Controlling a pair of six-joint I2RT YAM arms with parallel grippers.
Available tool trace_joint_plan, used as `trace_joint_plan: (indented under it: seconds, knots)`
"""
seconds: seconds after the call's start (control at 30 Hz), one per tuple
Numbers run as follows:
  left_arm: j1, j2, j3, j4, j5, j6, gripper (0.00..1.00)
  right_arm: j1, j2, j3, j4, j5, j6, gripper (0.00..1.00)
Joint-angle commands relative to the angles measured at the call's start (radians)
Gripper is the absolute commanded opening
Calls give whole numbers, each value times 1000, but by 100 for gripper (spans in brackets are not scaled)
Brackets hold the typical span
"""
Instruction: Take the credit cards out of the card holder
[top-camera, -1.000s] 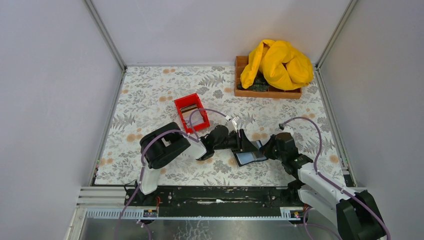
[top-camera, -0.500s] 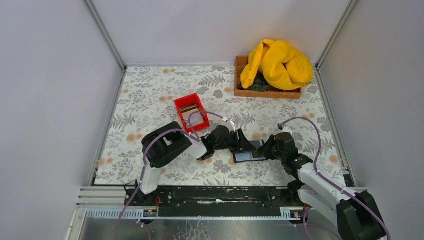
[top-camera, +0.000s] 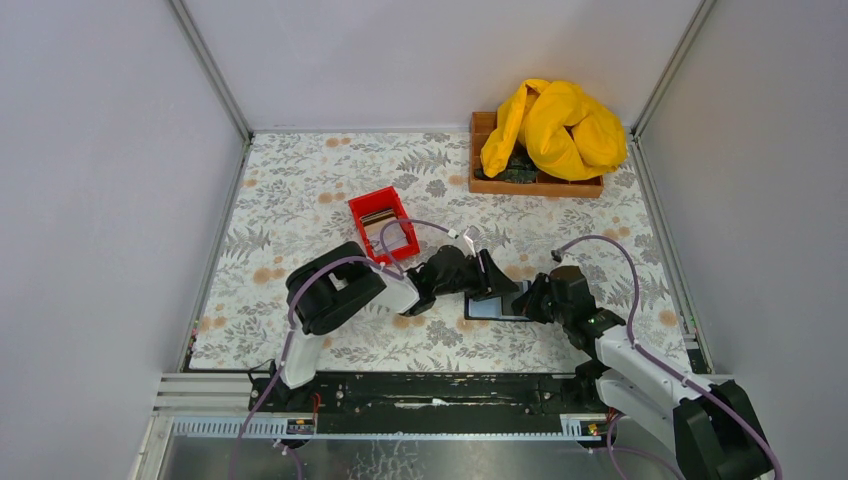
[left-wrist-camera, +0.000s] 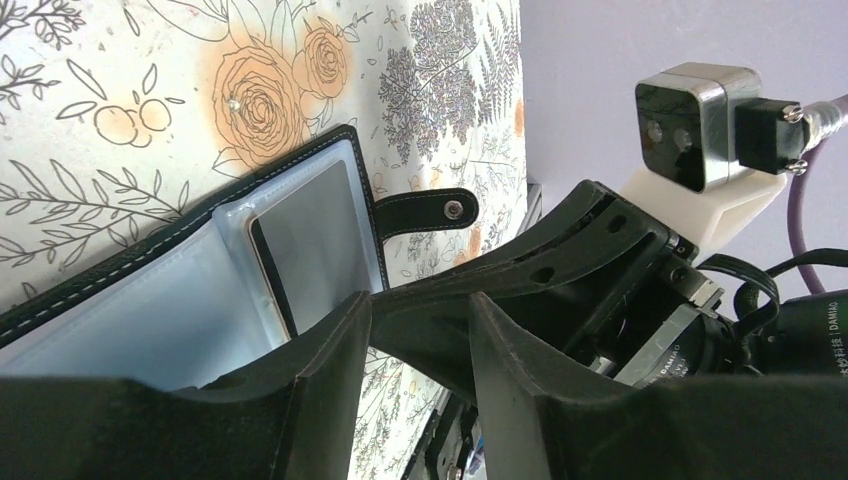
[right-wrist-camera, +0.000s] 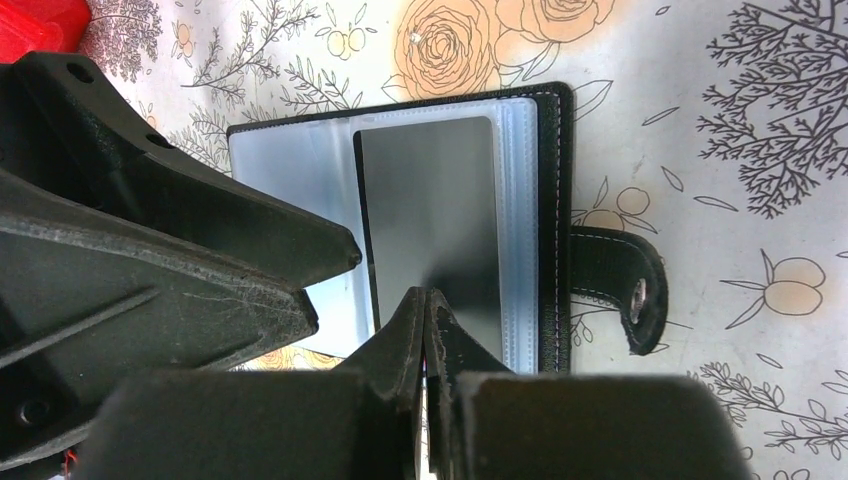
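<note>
The card holder (top-camera: 492, 310) lies open and flat on the table between the two arms, its grey-blue inner faces up. A grey credit card (right-wrist-camera: 430, 200) sits in its right clear sleeve and also shows in the left wrist view (left-wrist-camera: 320, 240). My left gripper (top-camera: 488, 287) is open and empty, with one finger (left-wrist-camera: 300, 380) down on the holder's left face (left-wrist-camera: 150, 310). My right gripper (right-wrist-camera: 425, 297) is shut, its tips touching the near edge of the grey card. I cannot tell whether it grips the card.
A small red bin (top-camera: 383, 225) behind the left arm holds a few cards. A brown wooden tray (top-camera: 500, 183) with a yellow cloth (top-camera: 555, 125) stands at the back right. The holder's snap strap (right-wrist-camera: 620, 285) sticks out to its side.
The card holder has turned slightly; it still lies flat and open. My left gripper has moved slightly farther from the bases.
</note>
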Motion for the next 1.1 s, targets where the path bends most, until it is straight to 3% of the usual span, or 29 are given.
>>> trace_joint_plan:
  seconds: [0.0, 0.2, 0.67, 1.07]
  knots:
    - [3, 13, 15, 54, -4, -8, 48, 9, -23, -16, -75, 12, 3, 0]
    - [4, -41, -30, -22, -38, 50, 48, 8, -124, 10, -143, 81, 7, 0]
    - [6, -52, -72, -36, -46, 68, 48, 7, -98, 63, -230, 256, 44, 0]
    - [5, -7, -29, -53, -31, 69, 48, 7, -24, 53, -176, 178, 14, 0]
